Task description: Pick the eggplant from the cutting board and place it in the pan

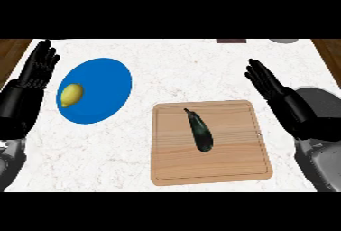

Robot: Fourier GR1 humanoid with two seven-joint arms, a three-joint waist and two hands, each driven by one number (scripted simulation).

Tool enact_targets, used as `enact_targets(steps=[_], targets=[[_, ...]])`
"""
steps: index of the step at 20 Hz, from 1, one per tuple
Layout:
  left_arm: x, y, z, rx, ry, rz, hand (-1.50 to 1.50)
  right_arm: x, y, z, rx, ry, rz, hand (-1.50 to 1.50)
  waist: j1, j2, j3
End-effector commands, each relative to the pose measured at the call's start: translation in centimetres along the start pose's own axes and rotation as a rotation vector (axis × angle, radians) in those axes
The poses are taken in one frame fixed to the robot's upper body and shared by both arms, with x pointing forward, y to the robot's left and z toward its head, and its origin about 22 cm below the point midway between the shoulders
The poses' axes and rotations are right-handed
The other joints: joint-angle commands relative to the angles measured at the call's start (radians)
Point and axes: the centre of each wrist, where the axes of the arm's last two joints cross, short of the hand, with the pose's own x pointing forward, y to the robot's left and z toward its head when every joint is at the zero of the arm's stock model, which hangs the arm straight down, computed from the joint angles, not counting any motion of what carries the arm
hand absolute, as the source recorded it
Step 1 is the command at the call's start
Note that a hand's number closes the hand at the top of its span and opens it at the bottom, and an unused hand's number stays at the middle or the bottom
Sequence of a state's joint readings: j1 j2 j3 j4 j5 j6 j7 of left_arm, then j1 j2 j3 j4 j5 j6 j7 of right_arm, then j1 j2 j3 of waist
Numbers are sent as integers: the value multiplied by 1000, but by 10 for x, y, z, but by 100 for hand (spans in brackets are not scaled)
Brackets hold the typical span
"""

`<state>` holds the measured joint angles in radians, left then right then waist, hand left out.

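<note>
The eggplant lies untouched on the wooden cutting board, apart from the right hand, which is open with straight fingers just beyond the board's far right corner. The grey pan shows partly behind that forearm. The left hand rests open at the counter's left.

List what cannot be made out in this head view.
1. Grey round shape, probably the pan: head view, partly hidden by the right robot hand and cut by the right edge.
2. Dark item and grey item, far back: head view, cut by the top edge, unidentifiable.
</note>
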<state>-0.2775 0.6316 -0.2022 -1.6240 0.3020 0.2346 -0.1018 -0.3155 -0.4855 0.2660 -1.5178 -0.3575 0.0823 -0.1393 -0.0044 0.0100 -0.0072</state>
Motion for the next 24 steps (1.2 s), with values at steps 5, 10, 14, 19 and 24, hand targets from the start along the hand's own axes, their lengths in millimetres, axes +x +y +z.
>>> enact_targets(steps=[5, 10, 14, 19, 24], targets=[[-37, -77, 30, -176, 296, 296, 0, 11, 68, -70, 402, 74, 194, 150, 114, 27, 1], [-55, -108, 46, -225, 483, 438, 0, 4, 68, -90, 387, -39, 591, -150, 75, 18, 7], [-57, -106, 55, -190, 508, 438, 0, -33, 80, -100, 403, -172, 523, -150, 45, 2, 8], [-62, -108, 63, -194, 519, 454, 0, -5, 98, -128, 728, 43, 874, -150, 55, -6, 4], [-62, -103, 60, -202, 519, 445, 0, 4, 139, -136, 958, 202, 1322, -150, 54, -16, 1]])
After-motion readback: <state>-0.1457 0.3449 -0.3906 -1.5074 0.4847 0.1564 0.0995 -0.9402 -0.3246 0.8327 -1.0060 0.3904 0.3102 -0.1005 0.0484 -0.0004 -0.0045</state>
